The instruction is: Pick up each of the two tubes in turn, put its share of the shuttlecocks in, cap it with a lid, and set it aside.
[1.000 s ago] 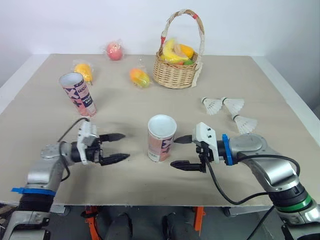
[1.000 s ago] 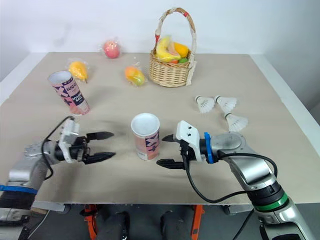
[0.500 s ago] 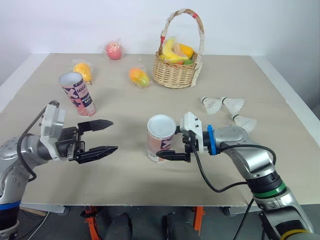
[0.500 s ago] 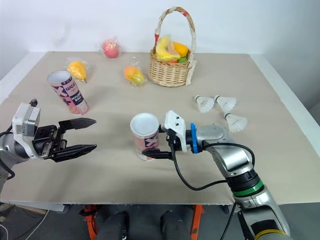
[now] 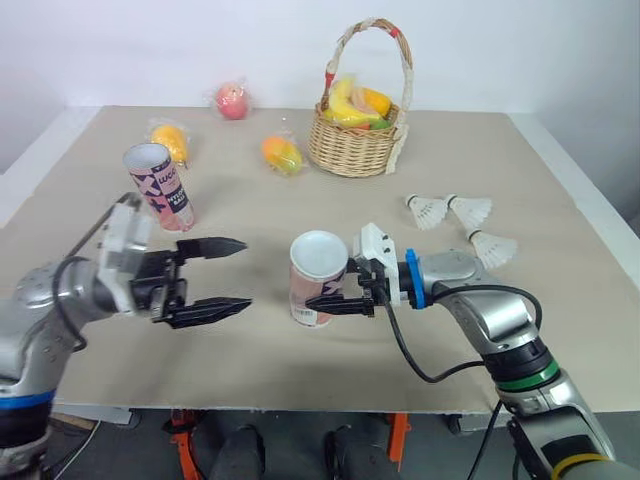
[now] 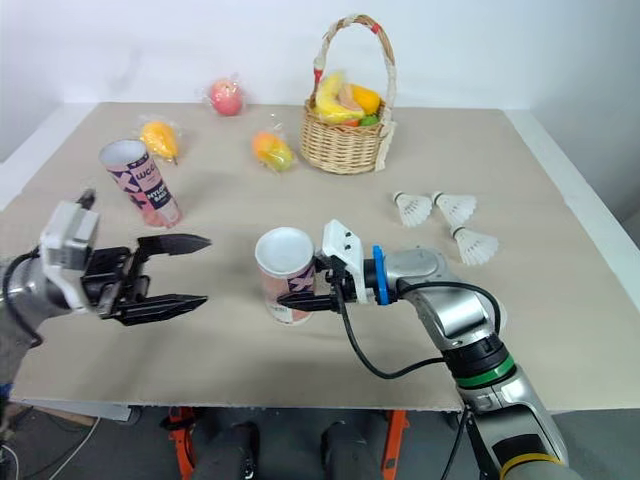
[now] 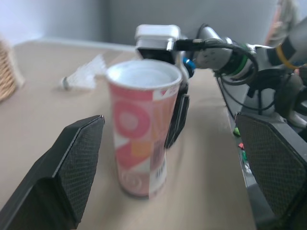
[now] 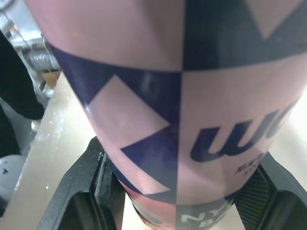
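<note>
The near tube stood capped and upright on the surface, and everything else is placed from it. A second before, the right gripper had hung open to the tube's right, almost touching it. It had since moved in, and its jaws straddled the tube's lower half, one finger across the front wall and the other behind it. In the right wrist view both pads lay against the printed wall, so the jaws seemed to be grasping the tube, though how firmly I could not judge. The tube's base was on the surface.

The left gripper had been low and close to the surface on the tube's left. It had since risen and was higher than the tube's middle, pointing at it with a clear gap between them. Its jaws were released and spread wide, one finger farther back than the other.

The far tube stood well apart, to the left of the near tube and beyond it, in the same spot as before. Three shuttlecocks lay in a loose group to the near tube's right and a little beyond, also unmoved. A wicker basket of fruit sat farther back, beyond the near tube.
</note>
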Robot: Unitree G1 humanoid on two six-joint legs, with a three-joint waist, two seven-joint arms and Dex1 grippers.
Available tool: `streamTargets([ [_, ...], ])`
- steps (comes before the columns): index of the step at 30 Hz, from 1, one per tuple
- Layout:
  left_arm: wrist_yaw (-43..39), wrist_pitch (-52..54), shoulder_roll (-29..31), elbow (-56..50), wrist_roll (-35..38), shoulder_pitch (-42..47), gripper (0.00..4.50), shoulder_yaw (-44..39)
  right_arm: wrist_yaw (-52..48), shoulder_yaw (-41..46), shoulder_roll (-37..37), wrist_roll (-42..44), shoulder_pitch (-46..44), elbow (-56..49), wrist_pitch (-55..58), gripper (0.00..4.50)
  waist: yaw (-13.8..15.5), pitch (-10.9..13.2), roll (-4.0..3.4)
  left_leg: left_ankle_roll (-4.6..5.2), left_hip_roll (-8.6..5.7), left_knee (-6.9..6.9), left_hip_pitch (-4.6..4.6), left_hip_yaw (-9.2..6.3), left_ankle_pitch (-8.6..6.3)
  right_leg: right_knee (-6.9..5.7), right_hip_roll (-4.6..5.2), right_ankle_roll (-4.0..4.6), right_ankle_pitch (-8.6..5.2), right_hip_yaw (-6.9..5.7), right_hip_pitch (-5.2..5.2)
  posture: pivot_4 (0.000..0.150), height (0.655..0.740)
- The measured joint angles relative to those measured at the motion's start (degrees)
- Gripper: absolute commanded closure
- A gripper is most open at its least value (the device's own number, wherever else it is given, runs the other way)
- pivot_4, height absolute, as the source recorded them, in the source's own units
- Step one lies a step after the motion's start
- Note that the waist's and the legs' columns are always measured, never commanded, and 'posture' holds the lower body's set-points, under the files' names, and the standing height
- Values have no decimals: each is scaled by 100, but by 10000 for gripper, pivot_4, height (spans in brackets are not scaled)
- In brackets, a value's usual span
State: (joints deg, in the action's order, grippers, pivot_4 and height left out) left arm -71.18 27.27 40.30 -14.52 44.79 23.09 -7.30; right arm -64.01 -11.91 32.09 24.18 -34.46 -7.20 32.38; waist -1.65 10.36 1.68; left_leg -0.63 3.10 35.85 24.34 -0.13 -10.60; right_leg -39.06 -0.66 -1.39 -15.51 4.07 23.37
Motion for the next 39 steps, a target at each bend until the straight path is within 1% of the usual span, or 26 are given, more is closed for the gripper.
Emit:
streamTargets([
  [4, -43, -1, -558, 527, -236, 992, 0, 665, 101, 804, 354, 286, -187, 152, 133, 17792, 37, 0, 0, 0, -7, 19, 9, 5, 0, 1, 3, -11, 6, 7, 0, 1500, 7400],
  [6, -132, 7, -821, 788, -310, 1446, 0, 894, 423, 1234, 661, 203, -453, 742, 80, 17792, 39, 1, -1, 0, -11, 25, 12, 5, 0, 1, 6, -14, 7, 7, 1, 1500, 7400],
  [7, -152, 6, -848, 818, -325, 1524, 0, 944, 523, 1341, 737, 139, -530, 913, 72, 17792, 39, 1, -1, 0, -12, 25, 13, 5, 0, 1, 6, -14, 8, 8, 3, 1500, 7400],
  [9, -285, -40, -1021, 1081, -422, 1796, 0, 1057, 989, 1859, 1173, -105, -791, 1778, -103, 17792, 39, 1, -2, 5, -15, 23, 13, 7, -3, 1, 7, -11, 7, 13, 2, 1500, 7400],
  [10, -351, -97, -1074, 1264, -480, 1874, 0, 1142, 1249, 2090, 1424, -251, -932, 2317, -229, 17792, 38, 1, -3, 12, -15, 19, 13, 10, -7, 1, 7, 7, 11, 17, 4, 1500, 7400],
  [11, -362, -104, -1094, 1300, -495, 1888, 0, 1157, 1299, 2125, 1466, -272, -953, 2400, -250, 17792, 38, 1, -4, 14, -16, 19, 13, 11, -8, 1, 7, 12, 13, 17, 4, 1500, 7400],
  [12, -458, -166, -1253, 1538, -613, 1974, 0, 1253, 1664, 2287, 1786, -502, -1161, 3186, -438, 17792, 37, 2, -7, 22, -17, 19, 14, 13, -13, 2, 7, 21, 15, 20, 5, 1500, 7400],
  [14, -530, -216, -1290, 1627, -662, 1993, 0, 1356, 1927, 2452, 1997, -655, -1290, 3659, -545, 17792, 36, 6, -14, 25, -22, 14, 21, 18, -15, 2, 12, 21, 13, 25, 15, 1500, 7400],
  [15, -594, -242, -1317, 1731, -720, 2004, 0, 1410, 2122, 2578, 2153, -746, -1405, 4034, -653, 17792, 36, 5, -16, 29, -22, 12, 21, 21, -17, 2, 12, 21, 10, 29, 16, 1500, 7400],
  [16, -676, -305, -1452, 1931, -845, 2060, 0, 1463, 2519, 2741, 2406, -903, -1620, 4685, -842, 17792, 36, 6, -21, 31, -26, 9, 21, 25, -18, 4, 14, 20, 7, 32, 17, 1500, 7400],
  [17, -690, -328, -1465, 1949, -857, 2062, 0, 1492, 2611, 2803, 2469, -938, -1645, 4795, -885, 17792, 36, 6, -21, 31, -25, 7, 22, 25, -19, 4, 14, 21, 6, 32, 19, 1500, 7400],
  [20, -773, -443, -1633, 2199, -1011, 2219, 0, 1570, 2985, 2992, 2687, -1049, -1926, 5790, -1274, 17792, 2, 6, -22, 34, -26, 6, 17, 31, -20, 4, 14, 20, 4, 41, 17, 1500, 7400],
  [22, -802, -491, -1684, 2255, -1059, 2278, 0, 1575, 3103, 3058, 2733, -1098, -1944, 6295, -1456, 17792, -14, 6, -22, 34, -26, 6, 14, 32, -20, 4, 14, 20, 4, 43, 14, 1500, 7400],
  [23, -809, -493, -1709, 2313, -1086, 2285, 0, 1575, 3168, 3139, 2732, -1093, -1914, 6723, -1579, 17792, -34, 4, -26, 34, -28, 6, 9, 36, -20, 3, 15, 18, 5, 48, 11, 1500, 7400],
  [26, -801, -509, -1738, 2381, -1114, 2285, 0, 1574, 3172, 3256, 2701, -1072, -1808, 7048, -1678, 17792, -72, 4, -40, 32, -32, 7, 5, 38, -19, 2, 16, 12, 6, 53, 7, 1500, 7400],
  [30, -520, -659, -1982, 2586, -1271, 2367, 0, 1540, 3180, 3433, 2455, -969, -1715, 7382, -1759, 17792, -123, 4, -41, 28, -33, 12, -5, 43, -17, 1, 16, 1, 13, 64, -1, 1500, 7400],
  [34, -398, -760, -1990, 2617, -1368, 2401, 0, 1527, 3200, 3463, 2401, -965, -1676, 7486, -1758, 17792, -117, 2, -48, 27, -36, 13, -5, 45, -16, 1, 17, -2, 13, 68, -3, 1500, 7400],
  [39, 59, -922, -2169, 2892, -1768, 2404, 0, 1546, 3195, 3494, 2279, -929, -1589, 7517, -1742, 17792, -118, 2, -48, 27, -41, 17, -5, 51, -16, 1, 22, -9, 13, 73, -4, 1500, 7400],
])
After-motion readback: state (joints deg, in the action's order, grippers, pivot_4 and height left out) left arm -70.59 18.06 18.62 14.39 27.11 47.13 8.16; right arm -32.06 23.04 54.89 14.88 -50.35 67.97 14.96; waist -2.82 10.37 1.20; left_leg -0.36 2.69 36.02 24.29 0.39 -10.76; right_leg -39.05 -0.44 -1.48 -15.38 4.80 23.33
